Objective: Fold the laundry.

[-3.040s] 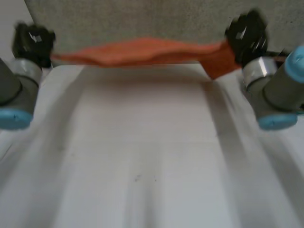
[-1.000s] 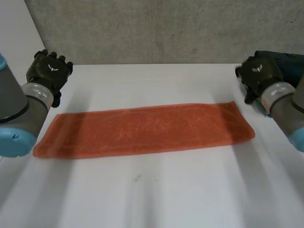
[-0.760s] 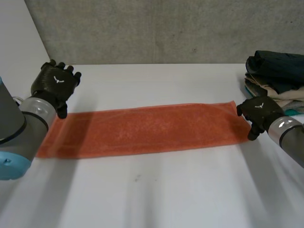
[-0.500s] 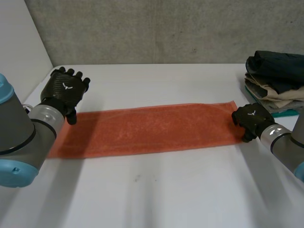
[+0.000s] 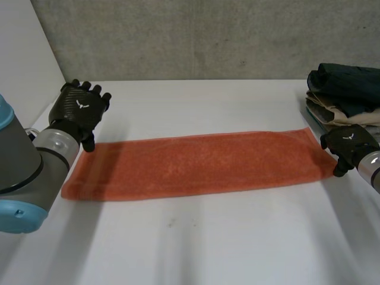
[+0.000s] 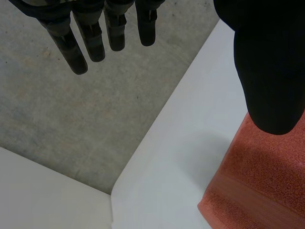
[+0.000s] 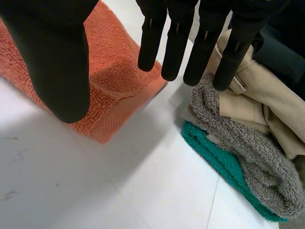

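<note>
An orange towel point(image 5: 196, 163) lies flat on the white table point(image 5: 208, 243) as a long strip running left to right. My left hand point(image 5: 80, 110) hovers over the strip's far left corner with straight fingers and nothing in it. In the left wrist view, the towel's corner point(image 6: 257, 186) lies under the thumb of that hand point(image 6: 267, 71). My right hand point(image 5: 350, 142) is at the strip's right end, open. In the right wrist view, its fingers point(image 7: 176, 43) are straight above the towel's corner point(image 7: 119, 90) and hold nothing.
A pile of folded laundry point(image 5: 344, 89) sits at the table's far right, just behind my right hand; grey, teal and beige pieces point(image 7: 248, 133) lie close to its fingertips. A concrete wall point(image 5: 190, 35) stands behind the table. The table's left edge runs near my left arm.
The towel's right end has slid to the right, and my right hand has moved right with it. The left hand has come down and opened.
</note>
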